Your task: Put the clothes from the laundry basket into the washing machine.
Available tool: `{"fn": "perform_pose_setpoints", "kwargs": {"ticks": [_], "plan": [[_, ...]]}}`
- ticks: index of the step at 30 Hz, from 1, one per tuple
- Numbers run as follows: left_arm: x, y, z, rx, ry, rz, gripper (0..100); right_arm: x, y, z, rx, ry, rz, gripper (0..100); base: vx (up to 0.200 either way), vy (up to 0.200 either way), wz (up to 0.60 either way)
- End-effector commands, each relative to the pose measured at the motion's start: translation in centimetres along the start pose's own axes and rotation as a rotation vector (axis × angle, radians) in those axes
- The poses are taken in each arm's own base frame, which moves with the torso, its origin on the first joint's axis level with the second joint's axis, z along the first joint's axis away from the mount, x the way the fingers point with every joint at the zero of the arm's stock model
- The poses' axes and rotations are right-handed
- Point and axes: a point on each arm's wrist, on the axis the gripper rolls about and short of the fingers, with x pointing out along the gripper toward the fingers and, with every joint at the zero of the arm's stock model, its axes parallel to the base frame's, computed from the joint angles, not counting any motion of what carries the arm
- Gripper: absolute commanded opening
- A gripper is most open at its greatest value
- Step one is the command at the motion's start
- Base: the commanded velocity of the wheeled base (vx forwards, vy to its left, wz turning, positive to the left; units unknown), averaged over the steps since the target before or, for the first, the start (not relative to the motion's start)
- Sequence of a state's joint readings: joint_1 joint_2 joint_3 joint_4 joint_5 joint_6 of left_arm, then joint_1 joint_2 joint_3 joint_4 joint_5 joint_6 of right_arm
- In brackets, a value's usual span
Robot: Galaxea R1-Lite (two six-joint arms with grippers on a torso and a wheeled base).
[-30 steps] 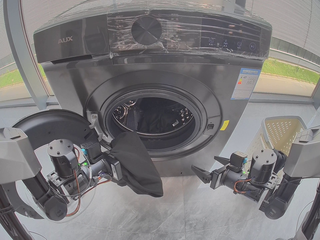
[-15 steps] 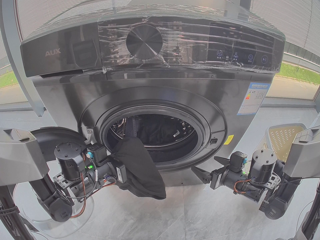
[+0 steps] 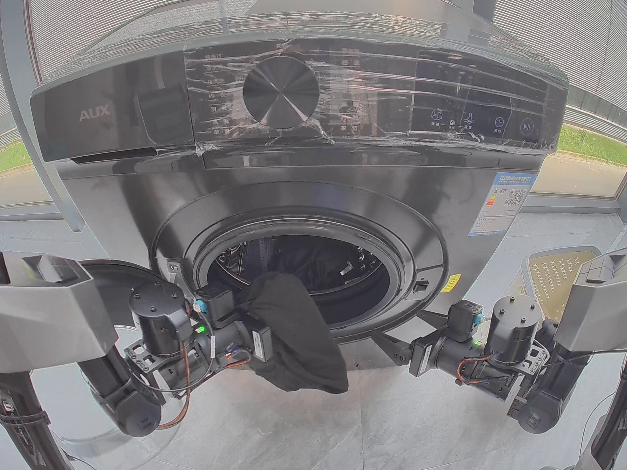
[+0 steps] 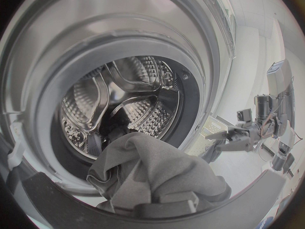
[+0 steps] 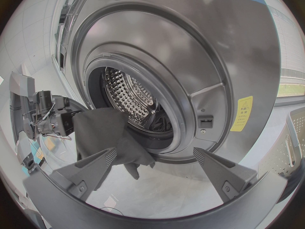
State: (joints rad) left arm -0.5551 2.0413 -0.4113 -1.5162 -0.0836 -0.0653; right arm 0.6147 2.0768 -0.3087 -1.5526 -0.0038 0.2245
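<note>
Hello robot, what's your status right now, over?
Left gripper shut on dark garment, at the washing machine's drum mouth, hanging mostly outside. Right gripper open, empty, low right of the opening. Door swung open, not blocking.

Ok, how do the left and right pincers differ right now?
The left pincer is shut on the black garment; the right pincer is open and empty. The left pincer is at the lower left of the opening of the washing machine; the right pincer is below its lower right. Both sit low in front of the machine.
</note>
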Motion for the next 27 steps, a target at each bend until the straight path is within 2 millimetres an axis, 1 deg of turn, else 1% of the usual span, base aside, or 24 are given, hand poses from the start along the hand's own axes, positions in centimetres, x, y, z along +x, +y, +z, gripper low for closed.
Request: {"fn": "perform_pose_setpoints", "kwargs": {"ticks": [1,3,6,10,15,18,19,22,24,25,27], "plan": [[2.9,-0.8,-1.0,-0.018,-0.008,-0.040,0,-0.3,0.9,-0.1,-0.006,0.006,0.031,100,0.000,0.000,0.00],[3.1,-1.1,-0.9,-0.027,-0.013,-0.049,0,-0.4,1.2,-0.2,-0.008,0.009,0.037,100,0.000,0.000,0.00],[5.4,-1.1,-1.2,-0.069,-0.045,-0.052,0,-0.5,1.7,-0.5,-0.015,0.022,0.058,100,0.000,0.000,0.00],[8.1,-0.5,-2.7,-0.068,-0.056,-0.037,0,-0.5,2.1,-0.6,-0.017,0.026,0.069,100,0.000,0.000,0.00],[11.4,0.2,-2.8,-0.063,-0.126,-0.005,0,-0.5,2.2,-0.6,-0.018,0.024,0.073,100,0.000,0.000,0.00],[12.7,0.5,-2.8,-0.064,-0.120,0.011,0,-0.6,2.2,-0.6,-0.018,0.026,0.072,100,0.000,0.000,0.00],[12.7,0.5,-2.8,-0.064,-0.120,0.011,0,-0.6,2.2,-0.6,-0.018,0.026,0.072,100,0.000,0.000,0.00],[13.4,1.5,-2.3,-0.067,-0.077,0.044,0,-0.7,2.2,-0.8,-0.019,0.035,0.073,100,0.000,0.000,0.00],[14.2,1.7,-1.8,-0.070,-0.082,0.048,0,-0.7,2.2,-0.8,-0.019,0.033,0.073,100,0.000,0.000,0.00],[14.2,1.8,-1.8,-0.070,-0.082,0.049,0,-0.7,2.2,-0.7,-0.019,0.033,0.072,100,0.000,0.000,0.00],[15.5,2.5,-1.7,-0.075,-0.077,0.074,0,-0.7,2.2,-0.8,-0.019,0.034,0.072,100,0.000,0.000,0.00]]}}
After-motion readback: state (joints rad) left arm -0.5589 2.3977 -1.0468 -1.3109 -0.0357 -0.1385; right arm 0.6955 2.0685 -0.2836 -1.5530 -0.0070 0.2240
